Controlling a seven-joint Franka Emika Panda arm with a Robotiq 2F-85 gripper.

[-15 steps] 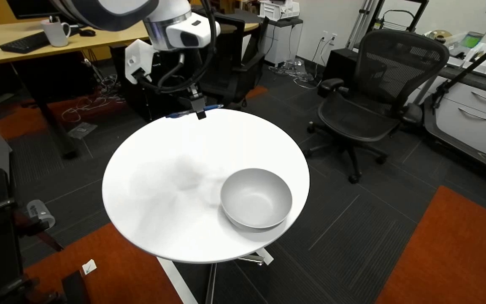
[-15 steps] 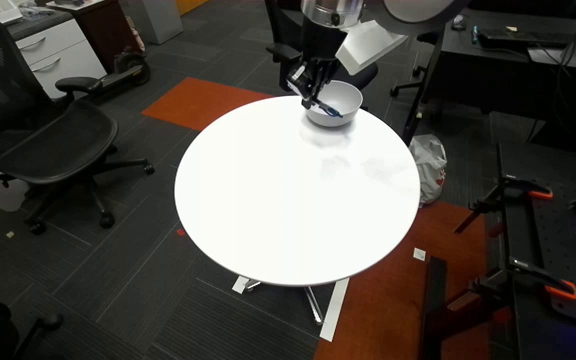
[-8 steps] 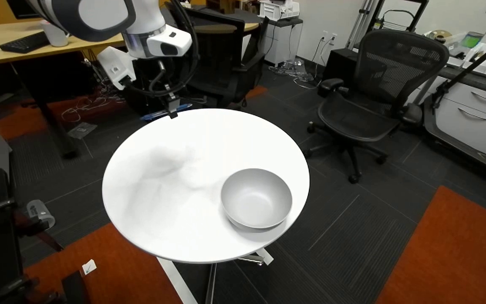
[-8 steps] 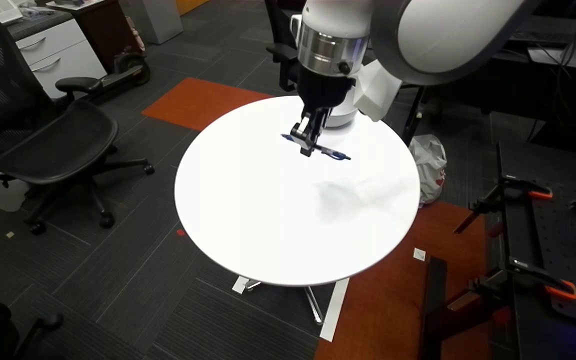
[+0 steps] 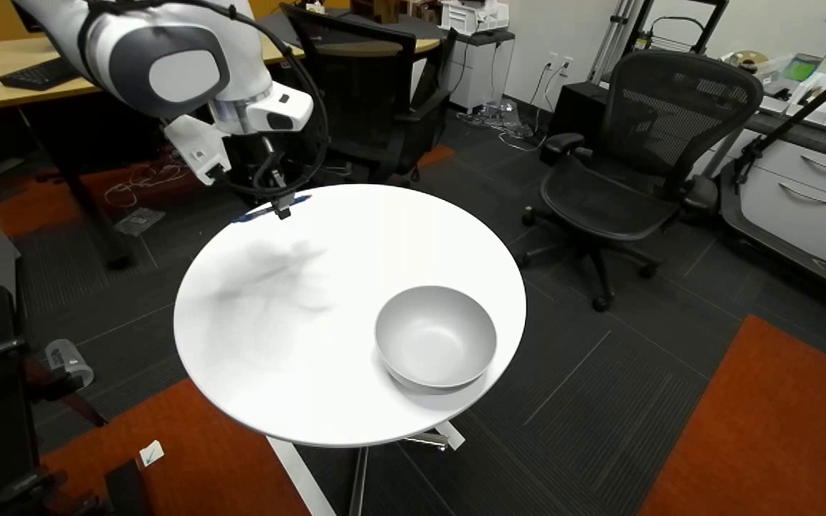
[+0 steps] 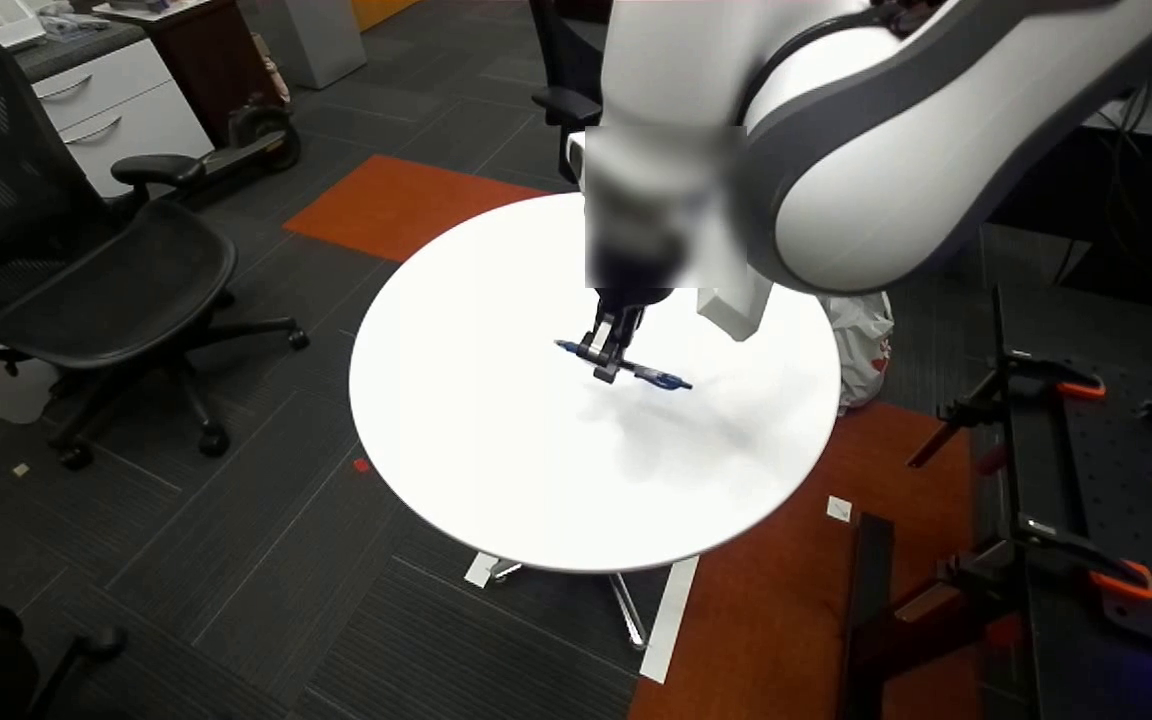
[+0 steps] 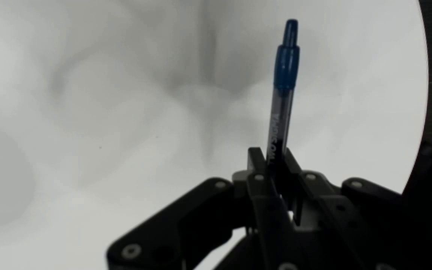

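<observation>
While a chunky white robot arm (image 5: pixel 183 75) leans out over a round white table (image 5: pixel 413 244), its black two-finger gripper (image 7: pixel 272 159) is clamped on a slim blue-and-clear plastic pen (image 7: pixel 285 71), one finger pressed against each side of the barrel. You can even read "TWO SIGMA" printed on it in the wrist view, lol. Both pen ends poke out past the fingers in both exterior views, and it's up above the tabletop with fuzzy grey shadows underneath. Well apart from it, a wide matte light-grey bowl (image 5: pixel 436 340) sits near the table's edge. Around that you've got a black mesh office chair (image 5: pixel 671 129), a light wood desk (image 5: pixel 22 46) with a black keyboard (image 5: pixel 39 74), and dark carpet (image 5: pixel 585 373) with orange patches (image 5: pixel 779 430).
</observation>
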